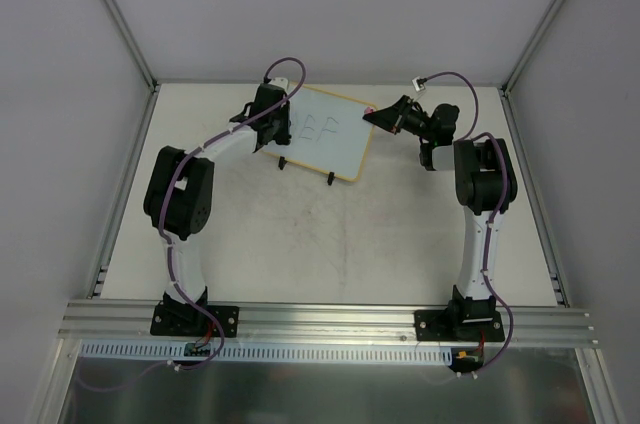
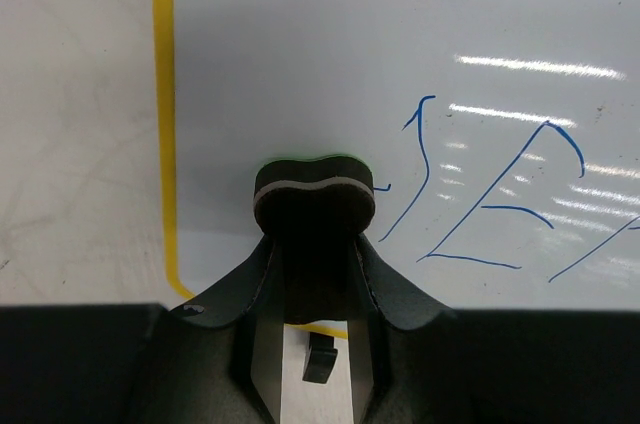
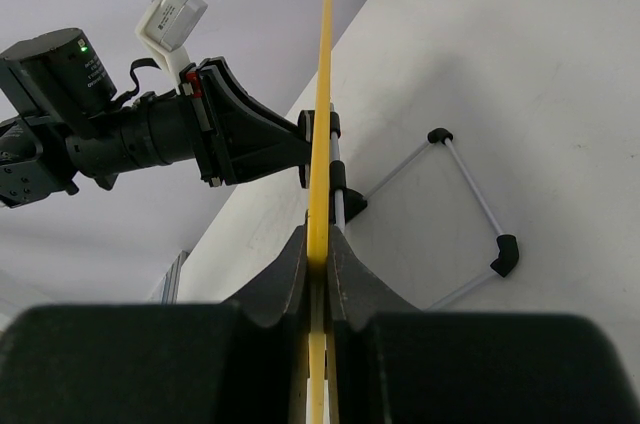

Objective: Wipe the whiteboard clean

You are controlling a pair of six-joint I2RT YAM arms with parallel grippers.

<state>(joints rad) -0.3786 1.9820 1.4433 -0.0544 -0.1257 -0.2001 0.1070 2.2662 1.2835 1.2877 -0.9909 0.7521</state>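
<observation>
Two grippers engaged | whiteboard (image 1: 335, 149) upright, far centre of table (image 1: 300, 244) | right gripper (image 3: 318, 256) clamped on its right edge | left gripper (image 2: 313, 279) pinches eraser (image 2: 313, 194) against its left side | best: sweep right across blue writing (image 2: 500, 208) with even pressure, right arm bracing.

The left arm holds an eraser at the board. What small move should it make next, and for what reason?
Probably slide the left gripper with its eraser sideways toward the blue writing, which lies unerased beside the pad. The right gripper clamps the whiteboard by its edge, so the board should hold steady.
</observation>
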